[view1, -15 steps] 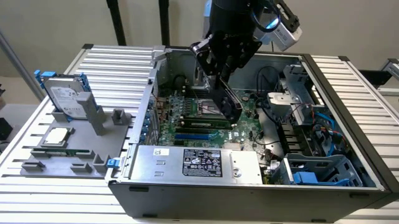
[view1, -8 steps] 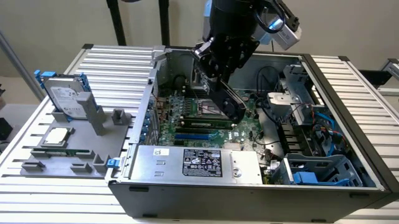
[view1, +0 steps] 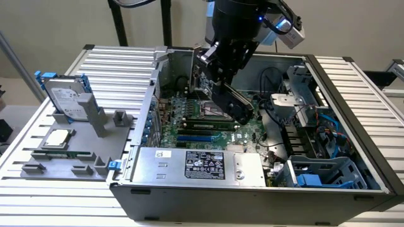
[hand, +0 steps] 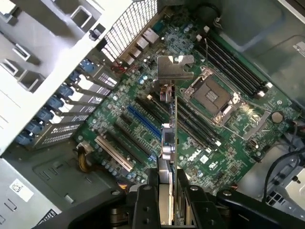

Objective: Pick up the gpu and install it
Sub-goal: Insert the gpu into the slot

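1 gpu (view1: 235,106), 1 hard drive (view1: 66,100), 1 computer case (view1: 252,204), 1 motherboard (hand: 143,90).

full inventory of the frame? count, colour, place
computer case: 1, dark grey, open, on table
table: 1, silver slatted, under everything
motherboard: 1, green, inside case
power supply: 1, silver, case's near side
drive cage: 1, blue-grey, case's near corner
fixture tray: 1, grey, exterior view's left of case
hard drive: 1, silver, blue rails, upright on tray
processor chip: 1, silver, flat on tray
memory stick: 1, green, on tray
gpu: 1, black, silver bracket, above motherboard
gripper: 1, black, shut on gpu
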